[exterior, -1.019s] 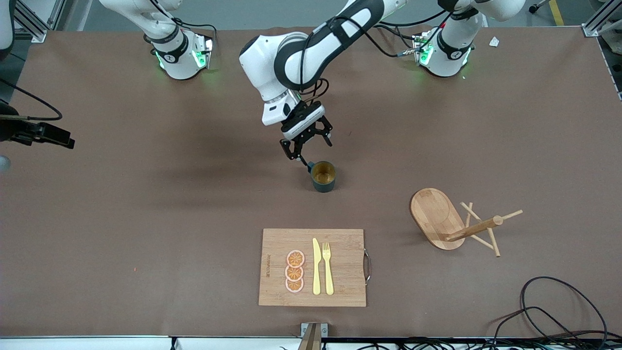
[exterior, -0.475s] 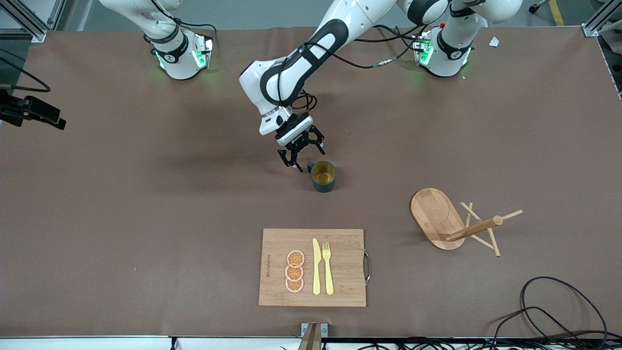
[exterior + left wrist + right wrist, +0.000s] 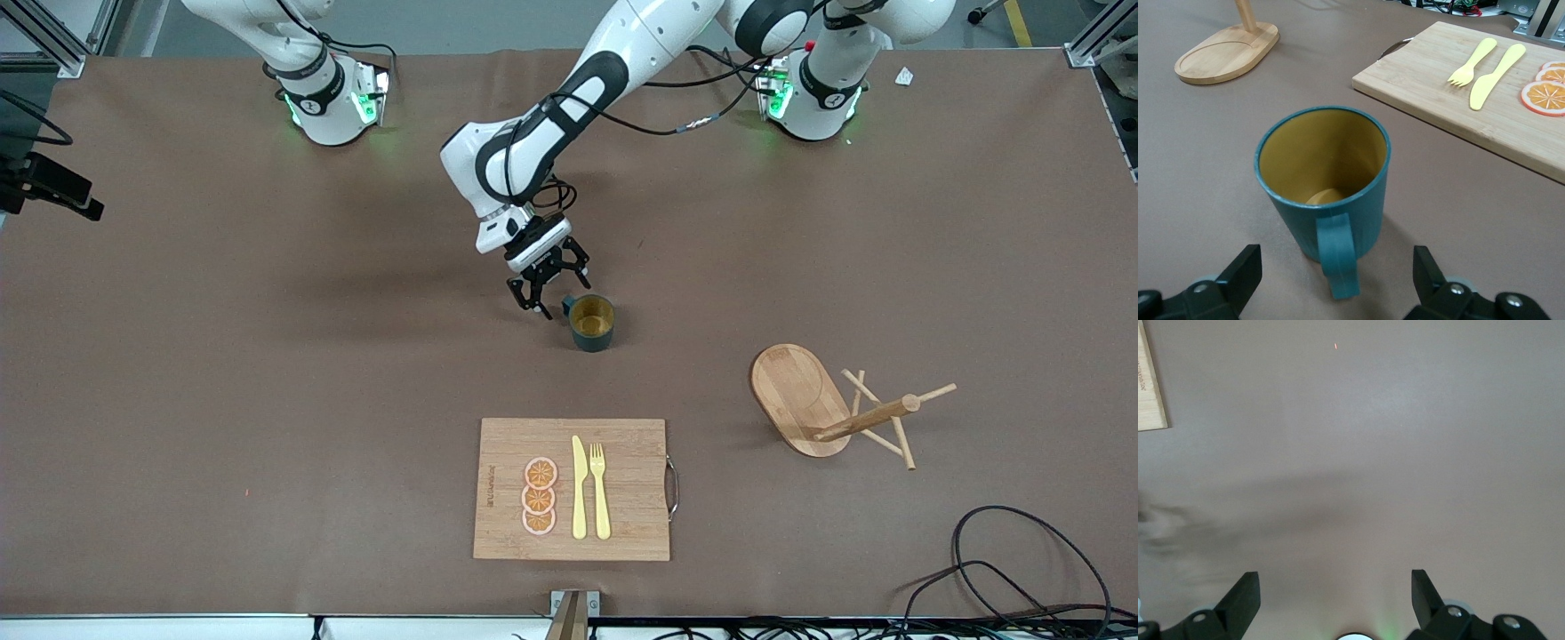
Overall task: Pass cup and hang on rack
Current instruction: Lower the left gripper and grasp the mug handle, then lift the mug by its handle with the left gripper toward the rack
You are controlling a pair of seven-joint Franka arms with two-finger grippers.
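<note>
The dark teal cup (image 3: pixel 591 322) stands upright mid-table, its handle (image 3: pixel 566 307) turned toward the left gripper. My left gripper (image 3: pixel 558 295) is open and low at the cup, one finger on each side of the handle and not touching it. In the left wrist view the cup (image 3: pixel 1325 173) fills the middle, and the handle (image 3: pixel 1338 257) sits between the open fingers (image 3: pixel 1245 267). The wooden rack (image 3: pixel 796 396) stands upright toward the left arm's end of the table and shows in the left wrist view (image 3: pixel 1225 53). My right gripper (image 3: pixel 84 206) is open and empty over the right arm's end of the table (image 3: pixel 1335 587).
A bamboo cutting board (image 3: pixel 622 489) with a yellow knife, a yellow fork and orange slices lies nearer the front camera than the cup. It also shows in the left wrist view (image 3: pixel 1431 87). Black cables (image 3: pixel 1022 569) lie at the front corner by the rack.
My left gripper has come down and closer to the cup's handle, still open. My right gripper has shifted up along the view's edge. The cup and rack have not moved.
</note>
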